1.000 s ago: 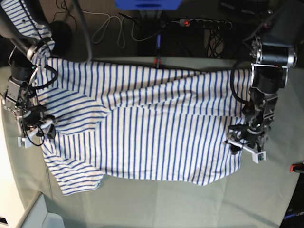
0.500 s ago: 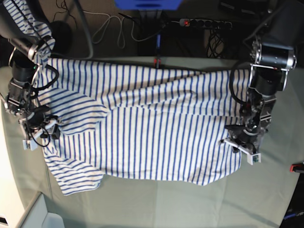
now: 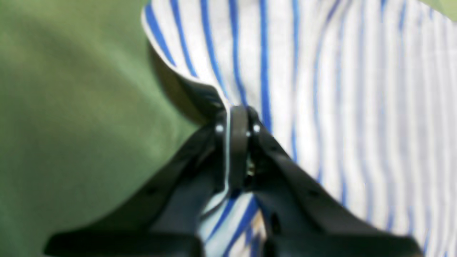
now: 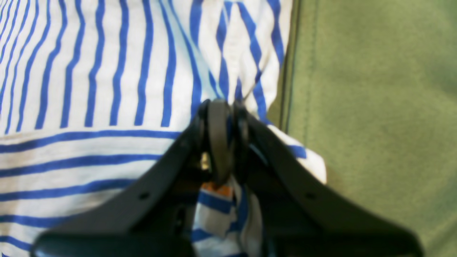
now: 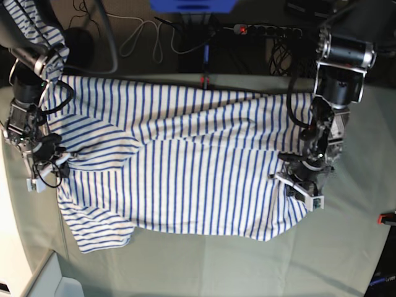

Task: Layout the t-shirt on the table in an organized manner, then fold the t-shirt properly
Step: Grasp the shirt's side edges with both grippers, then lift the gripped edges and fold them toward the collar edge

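The t-shirt (image 5: 185, 167), white with thin blue stripes, lies spread across the table (image 5: 204, 266), with a sleeve folded over itself at the left. In the base view my left gripper (image 5: 297, 189) stands at the shirt's right edge. The left wrist view shows this gripper (image 3: 235, 117) shut on the t-shirt (image 3: 339, 89), its lifted edge pinched between the fingers above the table (image 3: 71, 107). My right gripper (image 5: 46, 170) is at the shirt's left side. In its wrist view the right gripper (image 4: 221, 110) is shut on a bunched fold of the t-shirt (image 4: 89, 71) beside the table (image 4: 375, 89).
Behind the table's far edge lie a power strip (image 5: 266, 30) and loose cables (image 5: 142, 37). A red clamp (image 5: 204, 80) sits on the far edge and another (image 5: 387, 218) on the right edge. A pale bin (image 5: 59, 288) stands at the lower left corner.
Both grippers have closed on the shirt. The left gripper has moved inward, to the left in the base view, and the shirt's right edge has shifted with it.
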You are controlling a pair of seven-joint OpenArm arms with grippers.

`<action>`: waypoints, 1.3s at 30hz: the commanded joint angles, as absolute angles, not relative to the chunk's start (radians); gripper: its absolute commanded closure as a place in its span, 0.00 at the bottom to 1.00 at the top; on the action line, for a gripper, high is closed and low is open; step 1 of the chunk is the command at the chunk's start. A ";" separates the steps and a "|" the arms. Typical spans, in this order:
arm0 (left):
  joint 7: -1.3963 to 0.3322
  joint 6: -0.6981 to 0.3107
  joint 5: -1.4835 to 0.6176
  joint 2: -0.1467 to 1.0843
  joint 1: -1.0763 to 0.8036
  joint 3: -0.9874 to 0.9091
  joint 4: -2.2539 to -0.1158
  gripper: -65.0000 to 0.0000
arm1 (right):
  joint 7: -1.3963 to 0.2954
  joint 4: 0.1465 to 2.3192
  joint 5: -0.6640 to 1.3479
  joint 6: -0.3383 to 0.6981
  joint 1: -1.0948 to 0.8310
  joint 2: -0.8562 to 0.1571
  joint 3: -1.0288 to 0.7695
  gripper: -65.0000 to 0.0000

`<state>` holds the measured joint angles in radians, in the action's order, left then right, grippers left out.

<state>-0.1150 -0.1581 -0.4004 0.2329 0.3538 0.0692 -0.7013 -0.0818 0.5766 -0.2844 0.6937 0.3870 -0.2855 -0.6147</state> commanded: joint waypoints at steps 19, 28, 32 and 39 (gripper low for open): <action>-0.087 -0.159 -0.406 0.289 0.180 0.030 -1.050 1.00 | -0.085 0.644 -0.291 0.698 0.367 -0.315 -0.865 1.00; -0.087 -0.165 -0.406 0.274 0.203 0.004 -1.073 1.00 | -0.087 0.730 -0.291 0.698 0.344 -0.269 -0.858 1.00; -0.087 -0.166 -0.400 0.252 0.240 0.005 -1.063 1.00 | -0.087 0.730 -0.291 0.698 0.344 -0.269 -0.858 1.00; -0.087 -0.166 -0.397 0.205 0.297 0.007 -0.998 0.91 | -0.087 0.730 -0.291 0.698 0.344 -0.271 -0.858 1.00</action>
